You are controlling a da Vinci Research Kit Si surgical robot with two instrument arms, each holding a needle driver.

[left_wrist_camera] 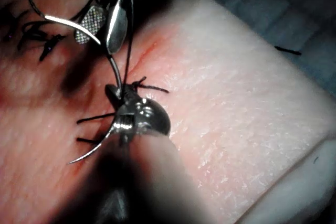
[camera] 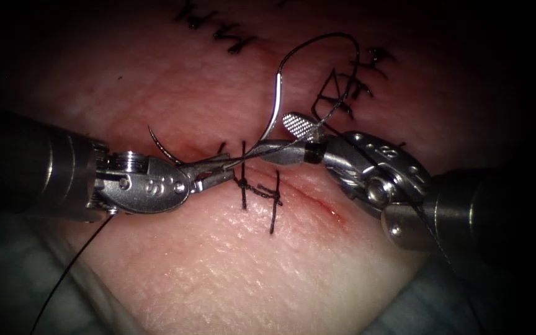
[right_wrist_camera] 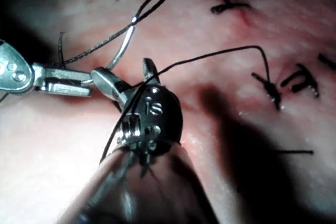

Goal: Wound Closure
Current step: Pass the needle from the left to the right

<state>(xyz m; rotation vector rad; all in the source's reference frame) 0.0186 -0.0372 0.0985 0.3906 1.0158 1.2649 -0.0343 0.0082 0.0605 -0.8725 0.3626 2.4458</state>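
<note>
Left tool (camera: 215,174) closed on the needle (camera: 273,118), low on its curve toward the sharp end; point sticking out past the jaws on the left of the cut, swaged end arcing up over the tissue (camera: 231,267), clear of it, not in it. Right tool (camera: 293,139) open, jaws either side of the needle's shaft just beside the left tool's tip, gripping nothing. Thread (camera: 324,43) looping above from the swage and draping over the right tool's wrist. Judged: best to seat the needle square across the jaws, away from the point. Knotted stitches (camera: 259,192) directly beneath; open tissue below; cut thread ends (camera: 274,214) close by.
</note>
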